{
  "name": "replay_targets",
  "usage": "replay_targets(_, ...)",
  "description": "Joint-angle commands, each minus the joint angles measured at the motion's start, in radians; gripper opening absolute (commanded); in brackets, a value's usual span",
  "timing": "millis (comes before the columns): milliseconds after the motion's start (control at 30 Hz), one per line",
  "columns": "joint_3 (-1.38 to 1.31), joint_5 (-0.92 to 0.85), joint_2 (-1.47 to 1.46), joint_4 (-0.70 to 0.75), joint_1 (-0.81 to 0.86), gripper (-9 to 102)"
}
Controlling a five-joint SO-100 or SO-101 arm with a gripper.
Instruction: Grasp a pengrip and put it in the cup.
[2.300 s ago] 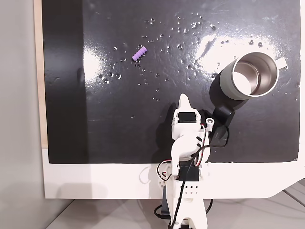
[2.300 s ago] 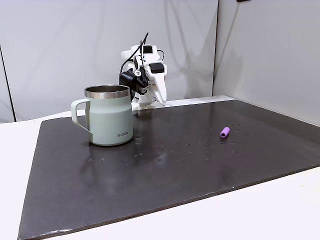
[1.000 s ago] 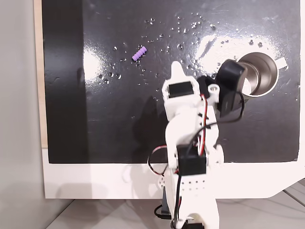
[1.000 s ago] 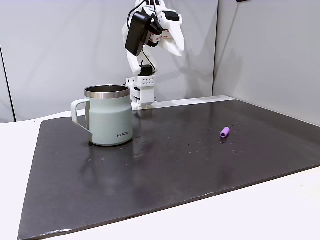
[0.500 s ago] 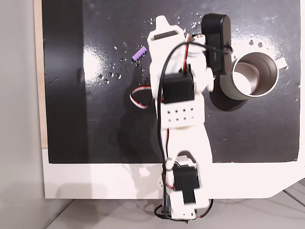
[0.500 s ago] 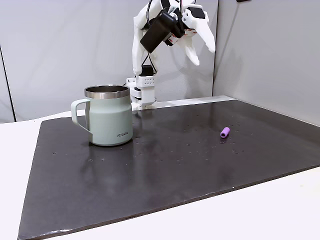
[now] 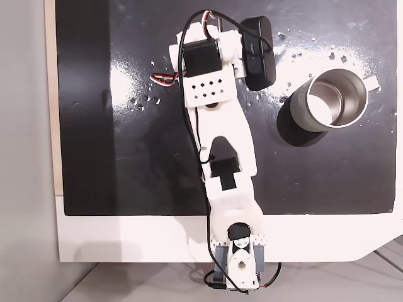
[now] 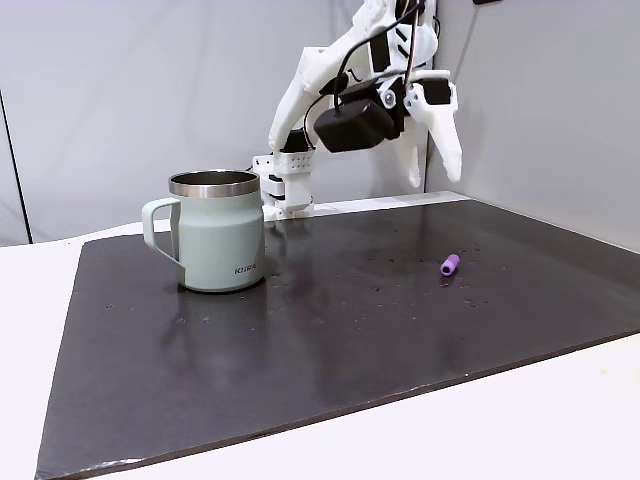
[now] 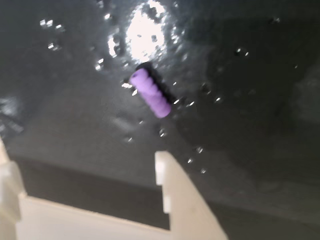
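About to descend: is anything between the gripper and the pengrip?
Nothing visible. In the wrist view the pengrip lies alone on the bare black mat, beyond the gripper. The cup stands well aside.

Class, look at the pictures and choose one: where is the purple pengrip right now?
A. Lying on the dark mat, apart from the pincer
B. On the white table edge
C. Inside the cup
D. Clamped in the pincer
A. In a fixed view the pengrip lies on the dark mat, well below the raised pincer and away from the cup; the wrist view shows it lying free too.
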Motion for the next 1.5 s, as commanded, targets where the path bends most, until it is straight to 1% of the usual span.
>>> replay_targets(0, -0.072, -0.032, -0.043, 0.009, -0.031, 28)
replay_targets(333, -0.278, -0.107, -0.305, 0.011, -0.11, 27)
replay_targets(500, -0.325, -0.143, -0.396, 0.011, -0.132, 27)
replay_targets(867, -0.431, -0.163, -0.557, 0.003, -0.107, 25)
replay_targets(1000, -0.436, -0.147, -0.574, 0.0, -0.098, 20)
replay_targets(1100, -0.449, -0.107, -0.58, -0.002, -0.078, 10)
replay_targets(1167, -0.457, -0.083, -0.58, -0.002, -0.063, 6)
replay_targets(1333, -0.459, -0.067, -0.58, -0.002, -0.046, 0)
replay_targets(1467, -0.465, -0.052, -0.572, 0.008, -0.038, 0)
